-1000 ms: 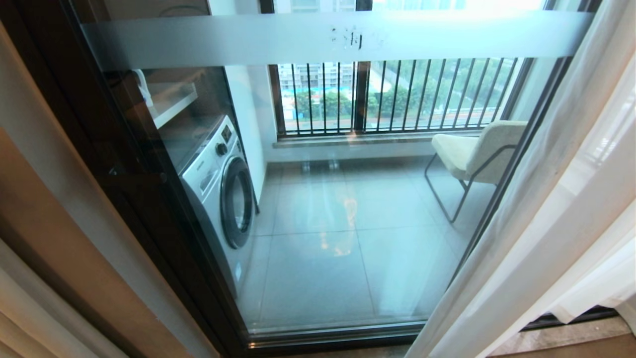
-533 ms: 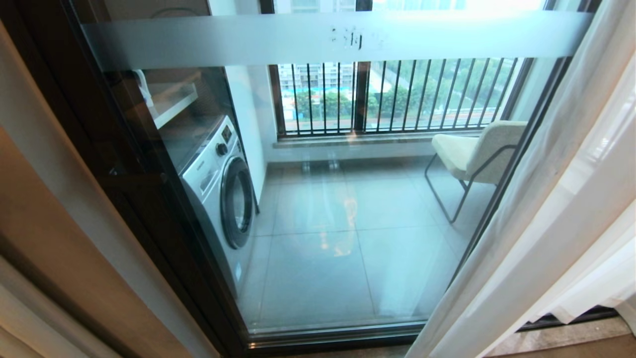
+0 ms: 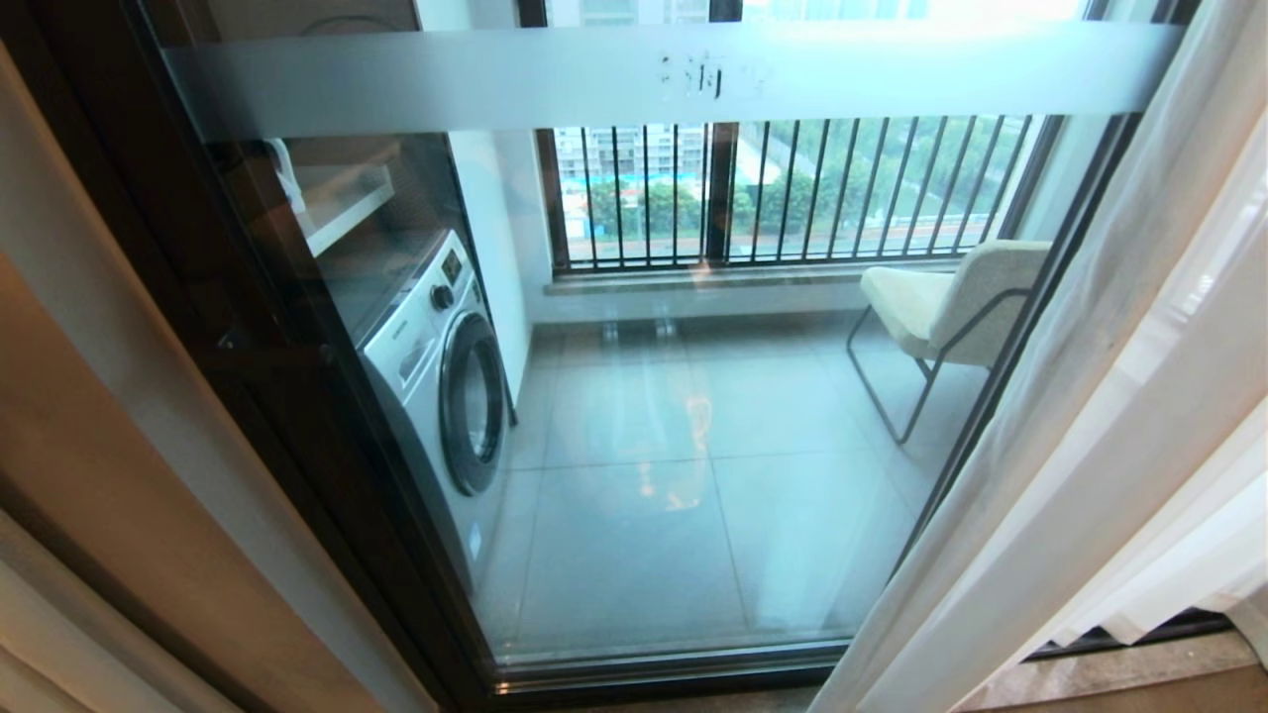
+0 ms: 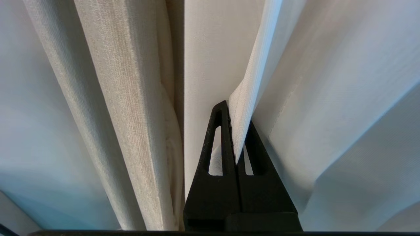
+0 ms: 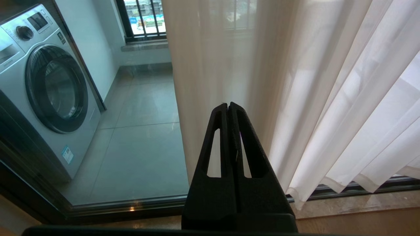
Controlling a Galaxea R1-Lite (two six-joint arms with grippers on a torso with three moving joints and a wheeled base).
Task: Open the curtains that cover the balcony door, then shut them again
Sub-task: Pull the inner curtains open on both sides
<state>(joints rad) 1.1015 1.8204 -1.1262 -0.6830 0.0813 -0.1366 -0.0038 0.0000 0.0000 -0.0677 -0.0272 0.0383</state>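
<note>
Your left pincer [image 4: 237, 131] is clamped on the hemmed edge of a sheer white curtain panel [image 4: 249, 85], the fabric pinched between its two black fingers [image 4: 223, 137] and rising from the tips in a narrow fold. Just beside the pincer, on the side of its taller finger, hangs a thicker beige drape [image 4: 131, 114]; more pale sheer folds fill the space on the other side. The pincer itself lies outside the head view, where only the drape [image 3: 109, 475] shows at the far left edge.

Next comes the balcony door [image 3: 644, 396], its dark frame running down to the floor track and its glass uncovered across the middle. A frosted band [image 3: 674, 74] with small characters crosses the pane near the top. Through the glass you see a white front-loading washing machine [image 3: 446, 386] on the left of the tiled balcony, a barred window [image 3: 792, 188] at the back, and a pale chair [image 3: 951, 297] with a thin metal frame on the right.

At the right, the sheer curtains [image 3: 1109, 426] hang gathered in soft folds, covering that side of the door down to the sill.

Your right pincer [image 5: 228, 106] has its fingers pressed together on nothing. It hangs free, apart from the fabric, with the leading edge of the right-hand sheer curtains [image 5: 213, 65] straight ahead of its tips. The washing machine [image 5: 49, 88] stands well off to one side of it behind the glass, and the gathered folds and stone sill [image 5: 354, 203] lie to the other.
</note>
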